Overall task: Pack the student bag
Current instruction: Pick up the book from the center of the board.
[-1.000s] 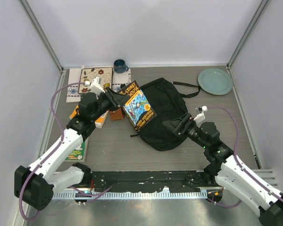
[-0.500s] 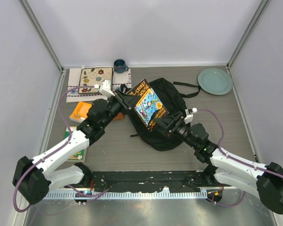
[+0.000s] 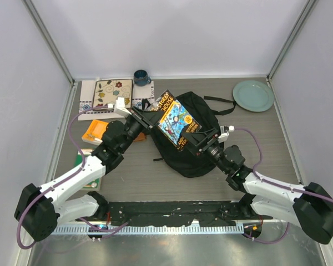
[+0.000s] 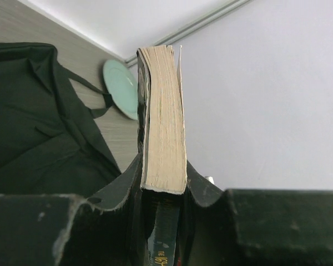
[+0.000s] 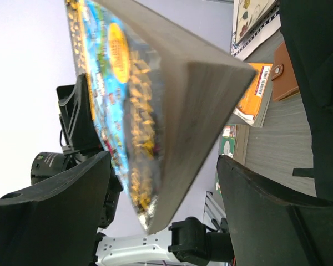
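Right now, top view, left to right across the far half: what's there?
Patterned book → mug → storybook → plate. Bag skipped: it overlaps the storybook.

Setting: a robotics test cell in a laboratory, not a lived-in room.

Evidence:
- Plain white panel walls [image 3: 172,33] enclose the surface [image 3: 133,172] on the left, far and right sides, joined by bare metal frame posts [image 3: 47,41].
- Two robot arms, the left arm [image 3: 72,180] and the right arm [image 3: 272,191], are mounted on a black rail [image 3: 177,210] along the bottom edge of the frame.
- An exposed purple cable [image 3: 69,124] loops along the left arm.
- Everyday props are laid out: a student bag [image 3: 188,160] at centre, a plate [image 3: 253,95] at upper right, a mug [image 3: 141,77] at upper centre.
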